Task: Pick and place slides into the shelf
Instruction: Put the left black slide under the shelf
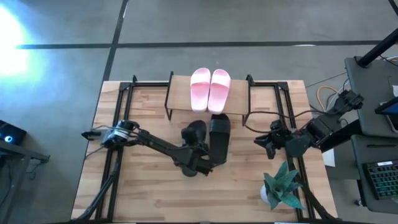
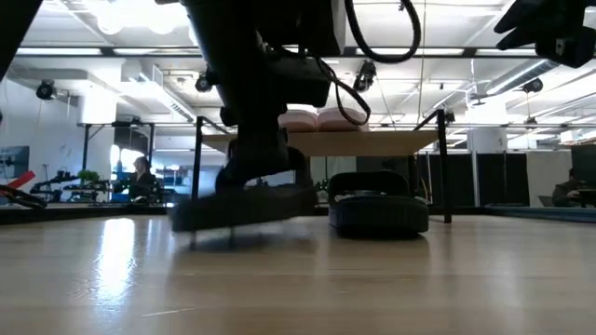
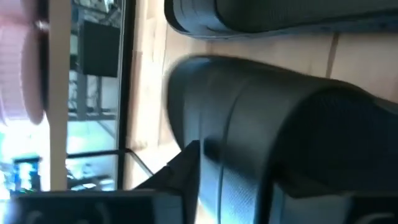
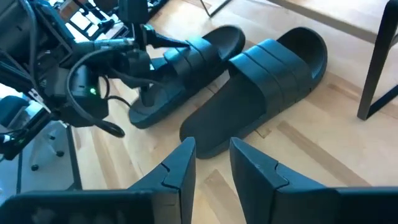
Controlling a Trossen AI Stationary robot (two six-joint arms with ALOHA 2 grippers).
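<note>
- Your left gripper (image 1: 198,163) was clamped on one black slide (image 4: 180,68), held beside the other black slide (image 1: 219,138).
- Pink slides (image 1: 210,89) sat atop the shelf (image 1: 180,93).
- Your right gripper (image 4: 211,163) waited, fingers apart.

Left claw (image 1: 200,163) fingertips hidden behind black slide (image 1: 195,138); grip unclear.

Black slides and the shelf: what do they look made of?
The black slides look like moulded foam or rubber with a matte finish, judging by the one-piece ribbed strap and dull sheen. The shelf has a pale wooden top with visible grain, on thin black legs, probably metal wire.
</note>
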